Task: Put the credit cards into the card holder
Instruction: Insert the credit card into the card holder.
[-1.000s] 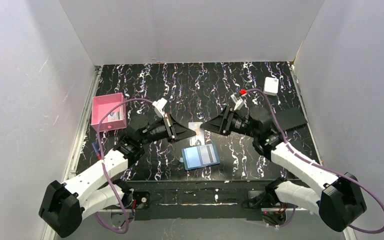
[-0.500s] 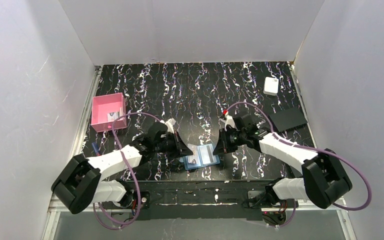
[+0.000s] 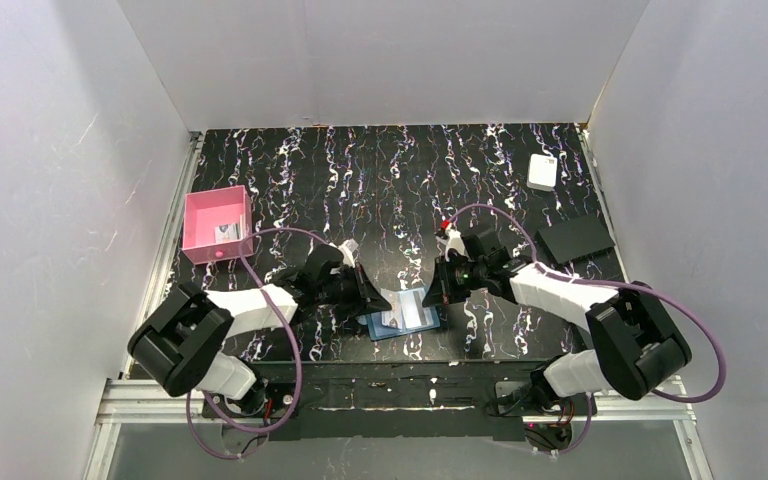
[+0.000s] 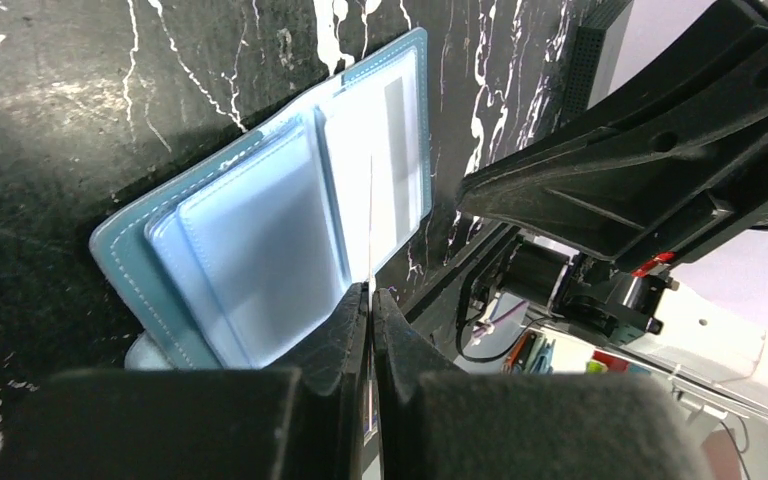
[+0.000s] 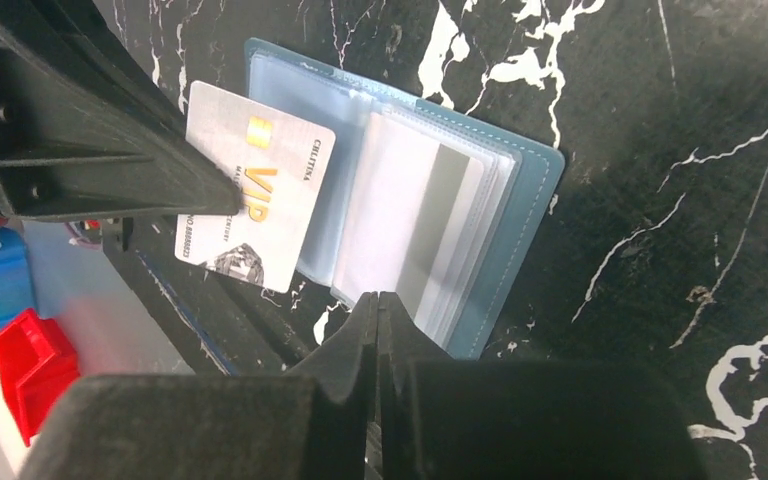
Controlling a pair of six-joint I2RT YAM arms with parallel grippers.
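Note:
The teal card holder [image 3: 407, 320] lies open on the black marbled table, its pale blue sleeves [image 4: 250, 240] facing up. My left gripper [image 4: 371, 292] is shut on a whitish credit card [image 5: 255, 200] printed with "VIP". The card shows edge-on in the left wrist view as a thin white line [image 4: 370, 220] over the holder's middle. My left gripper [image 3: 378, 300] is at the holder's left side. My right gripper [image 5: 378, 298] is shut, its tips at the near edge of the holder's leaves [image 5: 430, 230]. Nothing shows between its jaws.
A pink square tray [image 3: 200, 215] with a small card-like item inside stands at the left. A white box [image 3: 543, 172] sits at the far right, and a flat black rectangle [image 3: 575, 240] lies nearer on the right. White walls enclose the table.
Both arms came toward the near edge and down to the card holder. The left gripper carried the card along. The right gripper went from open to shut.

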